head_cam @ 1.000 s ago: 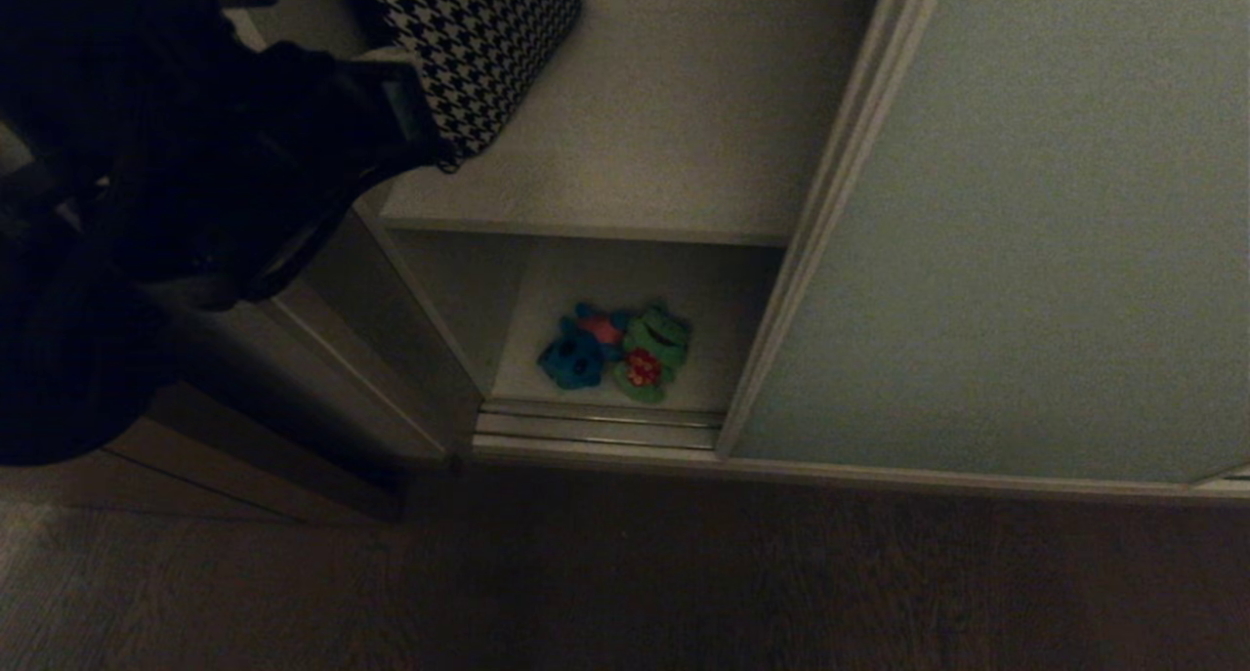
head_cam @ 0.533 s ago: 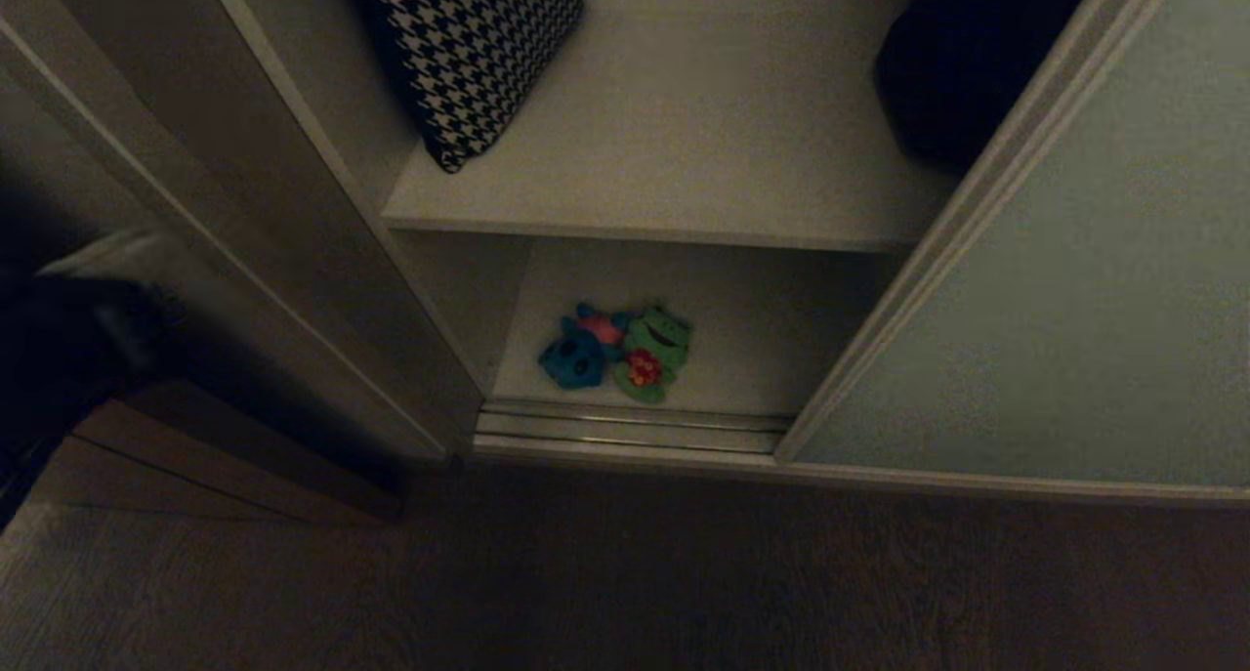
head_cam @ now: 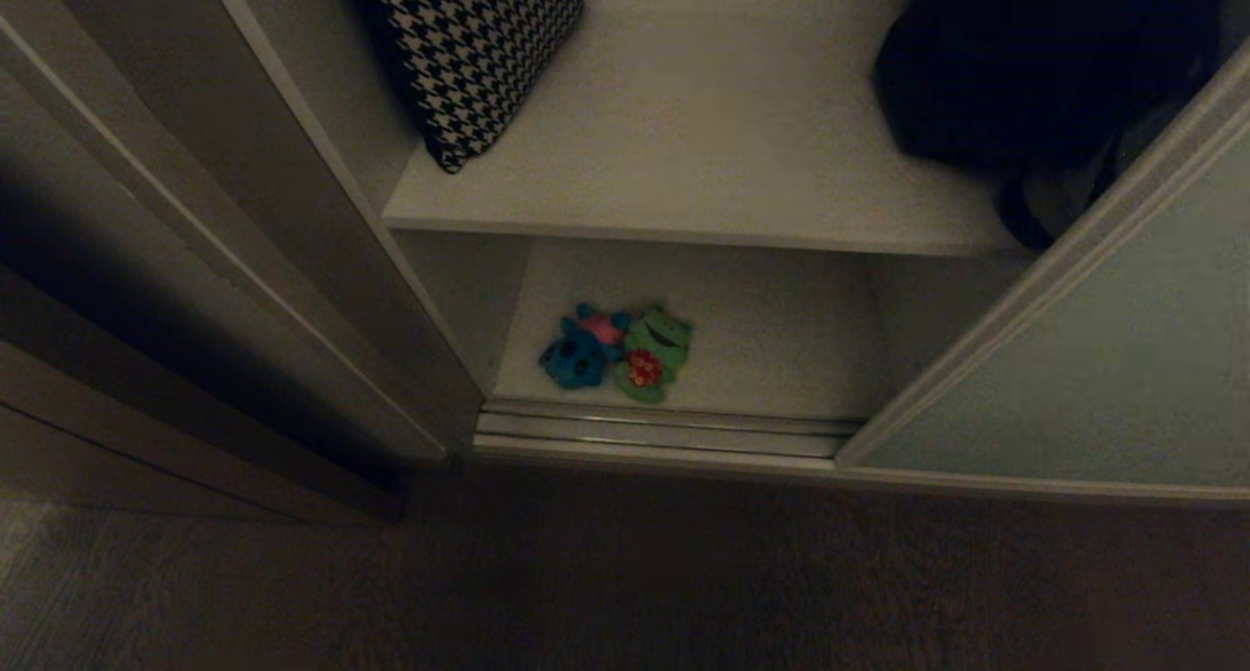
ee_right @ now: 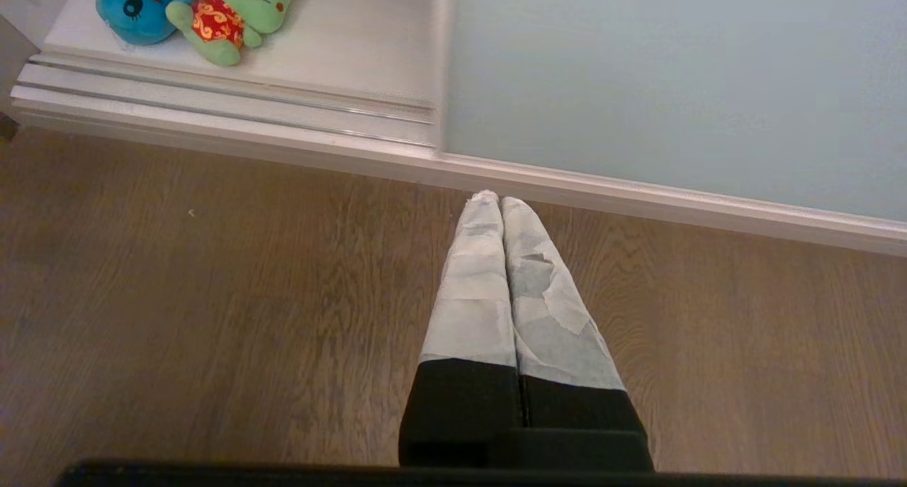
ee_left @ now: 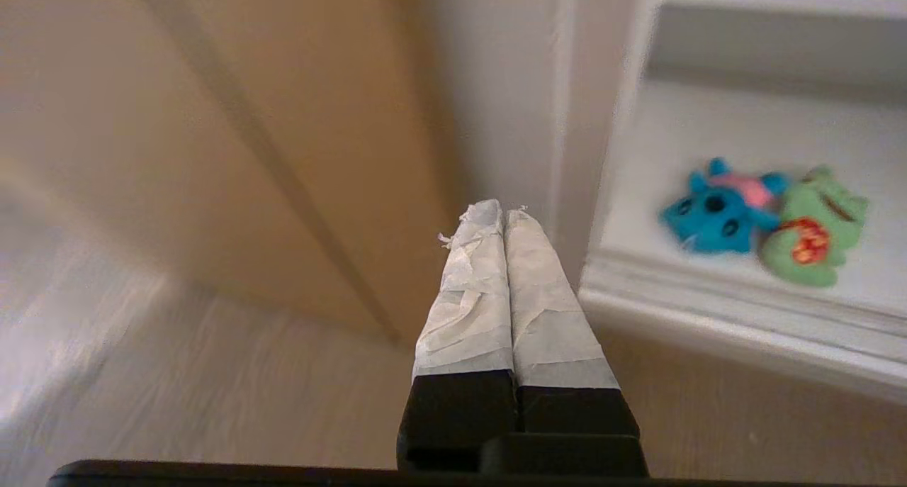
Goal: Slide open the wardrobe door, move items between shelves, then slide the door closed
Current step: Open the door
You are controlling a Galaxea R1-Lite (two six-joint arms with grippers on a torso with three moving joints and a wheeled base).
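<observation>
Wardrobe open, both grippers clenched empty.
Left gripper (ee_left: 504, 214) hung over the wood floor; teal plush toy (ee_left: 712, 207) and green frog plush (ee_left: 815, 225) lay beyond it on the lower off-white shelf (ee_left: 708, 118), behind the ribbed silvery track (ee_left: 708, 310). Right gripper (ee_right: 496, 200) faced the pale grey-green sliding door (ee_right: 673, 83).

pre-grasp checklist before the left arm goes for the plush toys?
1. Sliding wardrobe door clear of the toys: ok.
2. Teal plush toy and green frog plush toy on the lower shelf: ok, touching.
3. Left tool open for a grasp: not ok, shut, empty.
4. Right tool out of the way: ok, shut above the floor.
5. Free space on the upper shelf between the houndstooth bag and black bag: ok.
</observation>
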